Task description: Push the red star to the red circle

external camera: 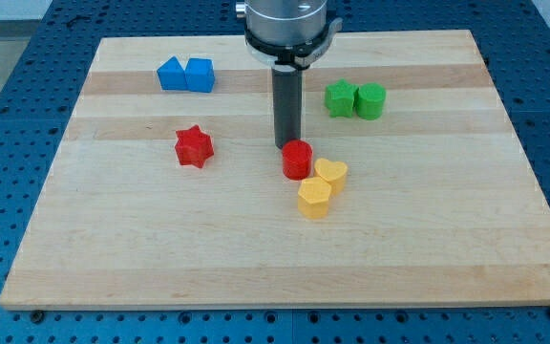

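Observation:
The red star (pixel 195 146) lies on the wooden board left of centre. The red circle (pixel 297 159) stands near the middle of the board, well to the star's right. My tip (pixel 285 145) is at the lower end of the dark rod, just above and slightly left of the red circle, touching or nearly touching its far edge. The tip is far from the red star, on its right.
Two yellow blocks, a heart (pixel 330 175) and a hexagon-like one (pixel 314 199), sit right below the red circle, touching it. Two blue blocks (pixel 186 75) are at upper left. Two green blocks (pixel 355 99) are at upper right. The board's edge (pixel 285 304) runs along the bottom.

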You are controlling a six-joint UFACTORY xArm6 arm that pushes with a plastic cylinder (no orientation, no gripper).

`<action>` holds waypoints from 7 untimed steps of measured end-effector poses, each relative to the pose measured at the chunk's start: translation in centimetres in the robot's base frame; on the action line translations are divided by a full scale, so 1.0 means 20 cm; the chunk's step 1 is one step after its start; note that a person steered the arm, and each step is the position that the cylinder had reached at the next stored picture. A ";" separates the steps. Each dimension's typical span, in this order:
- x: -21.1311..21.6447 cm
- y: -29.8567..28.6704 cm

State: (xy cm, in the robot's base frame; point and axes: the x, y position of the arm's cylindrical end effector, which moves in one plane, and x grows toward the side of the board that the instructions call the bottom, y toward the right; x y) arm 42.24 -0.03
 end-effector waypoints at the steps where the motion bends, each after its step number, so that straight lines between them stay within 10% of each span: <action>1: 0.03 0.00; 5: 0.02 0.03; 7: -0.20 -0.67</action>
State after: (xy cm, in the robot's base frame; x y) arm 38.21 -13.33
